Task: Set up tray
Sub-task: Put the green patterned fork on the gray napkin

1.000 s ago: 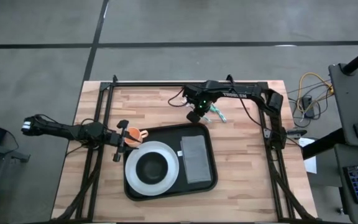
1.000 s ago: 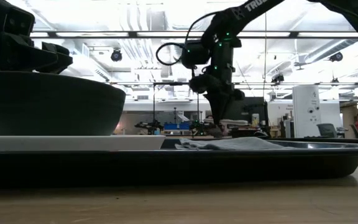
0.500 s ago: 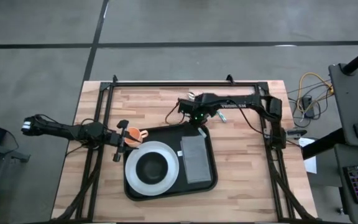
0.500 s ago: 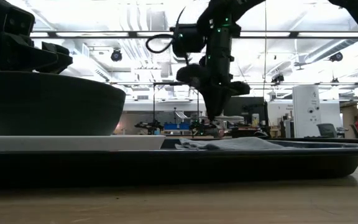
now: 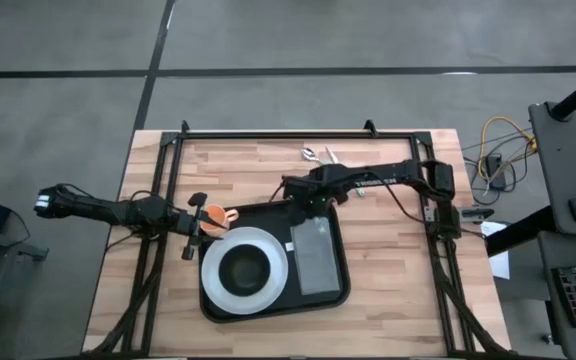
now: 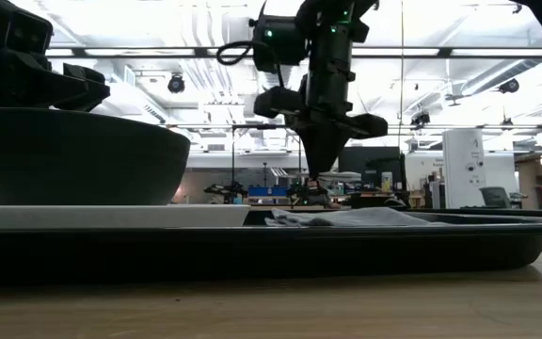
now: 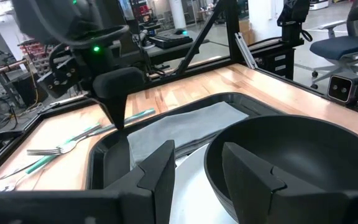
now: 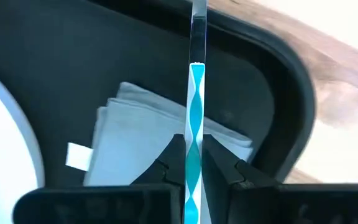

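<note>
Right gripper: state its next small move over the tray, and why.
Probably lower and lay the utensil on the napkin. The right gripper is shut on its blue-patterned handle, hanging above the napkin's far end inside the tray, where plate and bowl already sit.

A light wooden table (image 5: pixel 398 280) of butcher-block planks is seen from above, bordered by a black metal frame (image 5: pixel 268 134). Directly on the wood, toward the middle, the large black tray (image 5: pixel 340 290) is laid flat, its rim raised and corners rounded. On the bare planks beyond the tray's far edge, loose cutlery (image 5: pixel 318 154) is spread out, and a fork (image 7: pixel 58 147) with a teal handle can be made out there. The arm bases are mounted at the left and right sides.
</note>
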You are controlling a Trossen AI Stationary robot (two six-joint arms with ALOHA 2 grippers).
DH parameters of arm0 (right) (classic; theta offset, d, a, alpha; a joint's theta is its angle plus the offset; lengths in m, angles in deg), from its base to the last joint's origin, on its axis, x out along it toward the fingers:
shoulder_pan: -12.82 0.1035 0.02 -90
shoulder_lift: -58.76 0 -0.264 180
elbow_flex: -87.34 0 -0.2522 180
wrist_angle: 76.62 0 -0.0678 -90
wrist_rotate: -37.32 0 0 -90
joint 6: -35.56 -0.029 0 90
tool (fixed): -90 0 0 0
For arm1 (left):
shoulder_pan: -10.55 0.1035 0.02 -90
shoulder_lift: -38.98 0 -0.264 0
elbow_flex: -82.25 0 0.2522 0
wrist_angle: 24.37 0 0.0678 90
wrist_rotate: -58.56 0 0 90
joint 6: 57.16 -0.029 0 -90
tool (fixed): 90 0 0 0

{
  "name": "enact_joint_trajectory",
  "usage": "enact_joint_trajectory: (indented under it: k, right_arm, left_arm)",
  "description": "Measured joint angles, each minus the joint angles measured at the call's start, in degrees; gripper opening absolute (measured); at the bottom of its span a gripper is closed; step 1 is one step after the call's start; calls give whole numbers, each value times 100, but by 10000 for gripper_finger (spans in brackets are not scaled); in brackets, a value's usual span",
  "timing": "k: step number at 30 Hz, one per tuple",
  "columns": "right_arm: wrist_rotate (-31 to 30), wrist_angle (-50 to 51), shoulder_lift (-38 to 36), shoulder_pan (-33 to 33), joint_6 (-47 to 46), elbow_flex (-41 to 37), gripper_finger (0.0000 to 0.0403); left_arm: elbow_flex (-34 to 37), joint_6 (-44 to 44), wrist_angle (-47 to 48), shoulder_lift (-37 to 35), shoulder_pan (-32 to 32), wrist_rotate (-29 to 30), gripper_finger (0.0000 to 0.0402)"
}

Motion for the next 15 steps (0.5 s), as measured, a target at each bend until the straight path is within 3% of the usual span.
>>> enact_joint_trajectory:
  k: [4, 15]
  right_arm:
    - [-416, -66, 0, 223, -268, 4, 18]
    - [-480, -223, -27, 999, -1854, 5, 18]
  left_arm:
    - [-2, -2, 2, 0, 0, 2, 116]
    - [-1, -1, 1, -1, 0, 0, 116]
